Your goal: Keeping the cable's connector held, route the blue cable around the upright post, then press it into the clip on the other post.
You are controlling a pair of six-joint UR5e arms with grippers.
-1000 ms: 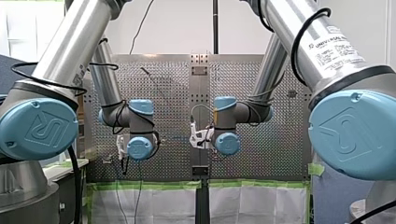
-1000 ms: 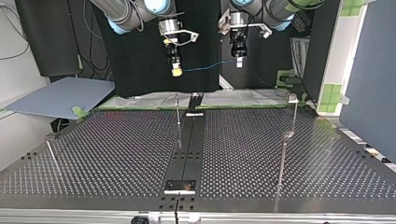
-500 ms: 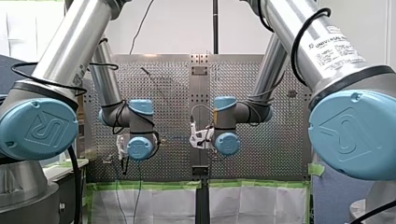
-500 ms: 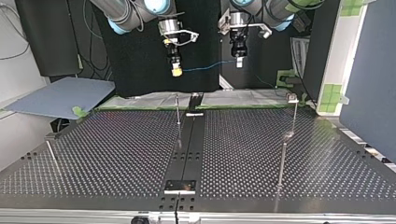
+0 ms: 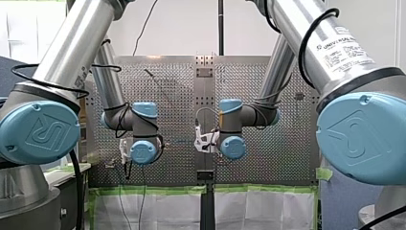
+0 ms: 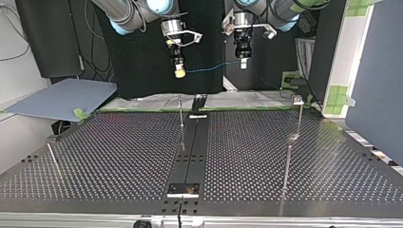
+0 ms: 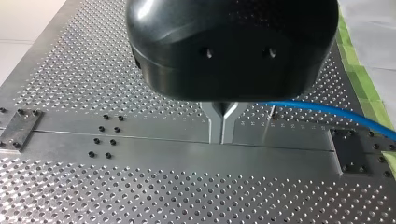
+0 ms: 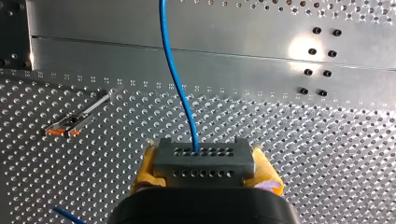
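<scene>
In the top view my right gripper hangs above the table's far edge, its yellow pads shut on the connector. The right wrist view shows that grey connector between the yellow pads, with the blue cable running ahead from it. The blue cable spans across to my left gripper, which is shut on it. In the left wrist view the metal fingers are pressed together and the blue cable trails off beside them. A thin upright post stands below the cable. A clip-topped post stands at the top view's right.
The perforated table has a smooth centre rail with a plate at its near end. Another tall post and a short post stand on it. A grey board lies off the far left corner.
</scene>
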